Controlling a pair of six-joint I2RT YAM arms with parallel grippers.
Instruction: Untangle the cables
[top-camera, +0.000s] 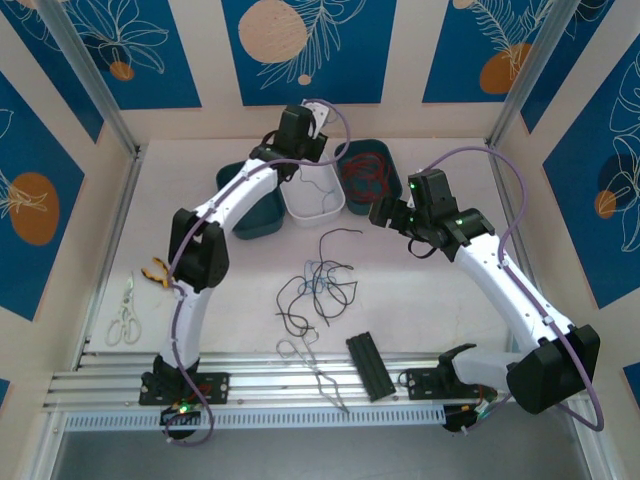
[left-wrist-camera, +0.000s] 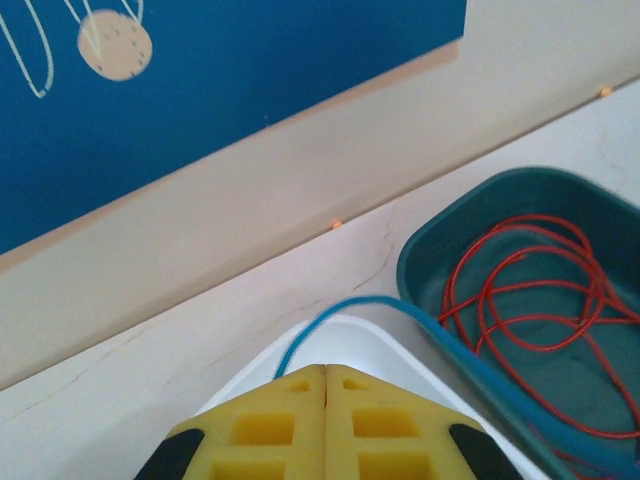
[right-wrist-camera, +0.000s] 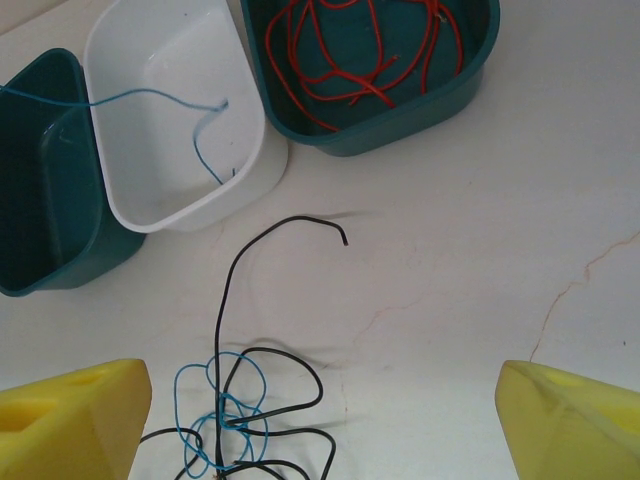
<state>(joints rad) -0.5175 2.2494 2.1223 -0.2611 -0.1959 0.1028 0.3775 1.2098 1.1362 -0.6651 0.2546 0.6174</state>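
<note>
sorting under way: the left gripper (left-wrist-camera: 325, 374), its yellow pads (left-wrist-camera: 260, 430) pressed together, appears to pinch one blue cable (left-wrist-camera: 345, 302) over the white tray (right-wrist-camera: 150, 160), the strand's loose end trailing down inside it. the red cables (top-camera: 365, 172) lie coiled in the teal tray (right-wrist-camera: 400, 135) at the white tray's 3 o'clock; a second teal tray (right-wrist-camera: 40, 200) sits at its 9 o'clock.

the right gripper (right-wrist-camera: 322, 390) hangs with its fingers spread wide and nothing between them, above the remaining tangle (top-camera: 318, 285) on the table. there a light-blue strand is knotted through black loops, and one black cable (right-wrist-camera: 223, 300) runs out toward 12 o'clock, its free end curling just short of the trays.

the step in hand looks like dropping the blue strand into its tray. judged from this, the next move calls for the left pads to part so the strand falls clear, and for the right fingers to come down on a single black strand, likely the free one, and draw it slowly so the blue loops slip off rather than tighten.

no brand, label or readable writing shows; the wall panels carry just pale line-drawn leaves and orange and beige circles on blue.
</note>
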